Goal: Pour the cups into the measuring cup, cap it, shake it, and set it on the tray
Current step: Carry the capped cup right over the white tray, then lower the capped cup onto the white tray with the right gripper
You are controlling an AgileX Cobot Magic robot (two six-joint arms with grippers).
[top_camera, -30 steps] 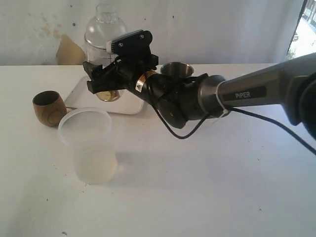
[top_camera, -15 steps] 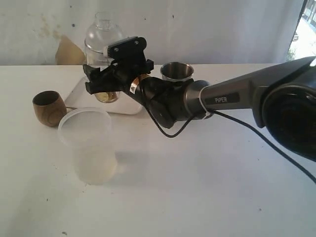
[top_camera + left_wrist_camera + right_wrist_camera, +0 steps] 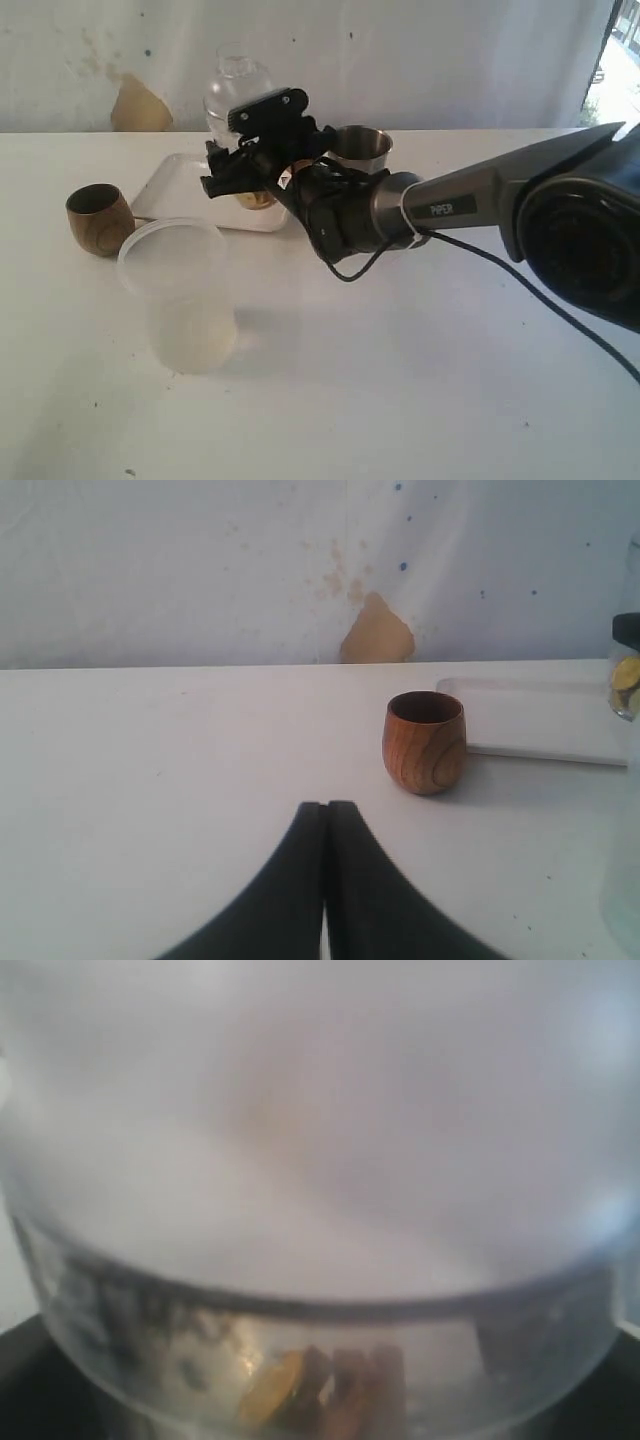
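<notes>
The right gripper (image 3: pixel 236 180), jaws clasped around the upright measuring cup (image 3: pixel 240 90), holds it over the tray (image 3: pixel 165 195) at its end nearest the steel tumbler (image 3: pixel 360 148), so the set-down looks to be straight downward.

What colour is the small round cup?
The wooden cup is brown with darker grain, clearest in the left wrist view.

The cup (image 3: pixel 424 742) is brown wood with plain grain and a smooth, faintly satin finish, while the tumbler (image 3: pixel 358 148) is bright, shiny steel. The measuring cup (image 3: pixel 238 100) is clear glossy plastic, the tub (image 3: pixel 180 300) milky translucent plastic, and the tray (image 3: pixel 170 185) smooth white. The surface (image 3: pixel 420 380) is matt white with small dark specks, and the left gripper (image 3: pixel 325 810) looks matt black.
</notes>
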